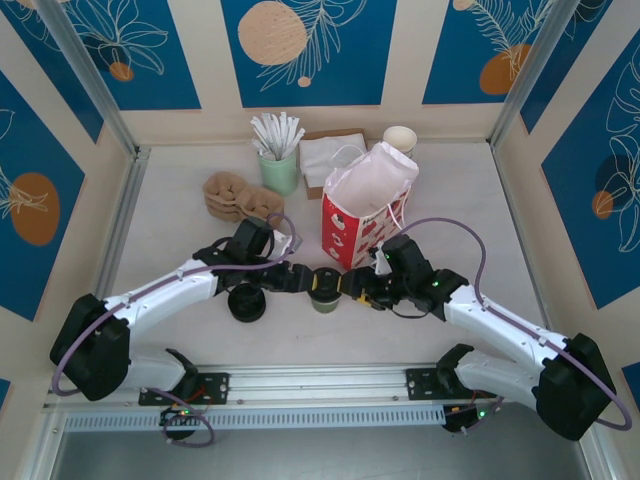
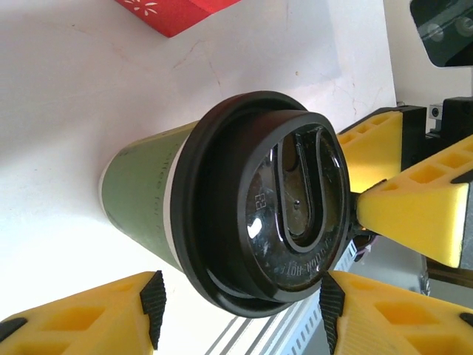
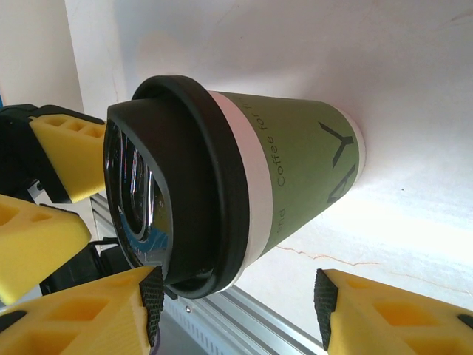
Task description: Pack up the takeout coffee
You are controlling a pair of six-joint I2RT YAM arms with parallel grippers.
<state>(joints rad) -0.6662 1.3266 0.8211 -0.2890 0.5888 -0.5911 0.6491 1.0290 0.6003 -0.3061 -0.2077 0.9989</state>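
Centrally, takeout coffee [image 1: 323, 290] upright between left gripper [image 1: 305, 281] and right gripper [image 1: 347, 286], both open; bag [image 1: 352, 235] just behind, near edge of table [image 1: 330, 345] well apart.

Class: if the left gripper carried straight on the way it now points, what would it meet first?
The small olive-green paper cup with a round black plastic lid, probably: it stands just ahead of the left gripper.

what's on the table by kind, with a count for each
takeout coffee: 1
loose black lid: 1
red-and-white bag: 1
stack of white cups: 1
green cup of white sticks: 1
pile of brown cup trays: 1
napkin pile: 1
total: 7
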